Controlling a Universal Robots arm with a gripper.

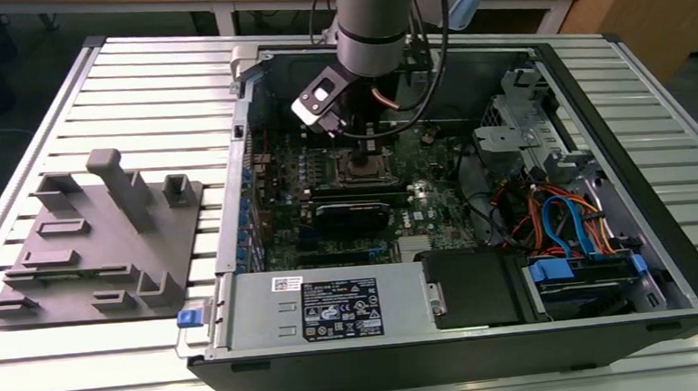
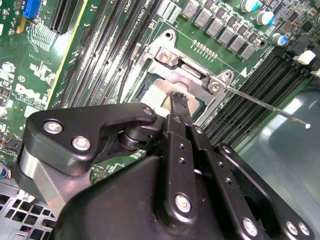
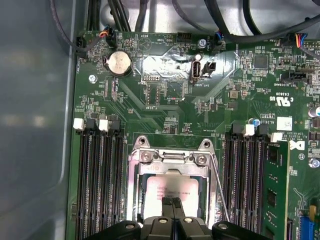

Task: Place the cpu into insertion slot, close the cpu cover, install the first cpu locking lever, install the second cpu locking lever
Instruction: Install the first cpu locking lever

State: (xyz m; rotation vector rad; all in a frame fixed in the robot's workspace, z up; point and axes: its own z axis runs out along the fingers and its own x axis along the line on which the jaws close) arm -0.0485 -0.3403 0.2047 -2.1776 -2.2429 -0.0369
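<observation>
open computer case [image 1: 660,222] on a slatted table [image 1: 135,72], grey fixture block [image 1: 97,238] at the exterior view's left, arm reaching down into the case in the upper middle of that view. gripper [image 3: 172,204] sits right over the insertion slot [image 1: 366,169] on the green board [image 3: 165,110]. the fingers look pressed together with just a thin seam between them and nothing visibly clamped, tip down on or just above the cpu [image 3: 159,192]. the cpu is already in the slot, its pale metal top showing through the cut-out. the cpu cover [image 2: 187,70] looks to be lying down over the socket, hinged end away from the gripper, though whether it is fully flat is hard to tell. one thin locking lever [image 2: 265,106] sticks out free beside the socket, clearly not latched; the other lever can't be made out. judgement: step in hand is settling the cover down, levers not done. to do it well, press straight down with the closed tip on the frame edge rather than the chip face, keep the push light and even so the cpu doesn't shift on the pins, and stay clear of the raised lever and the memory slots [image 3: 100,185] just beside the socket.
</observation>
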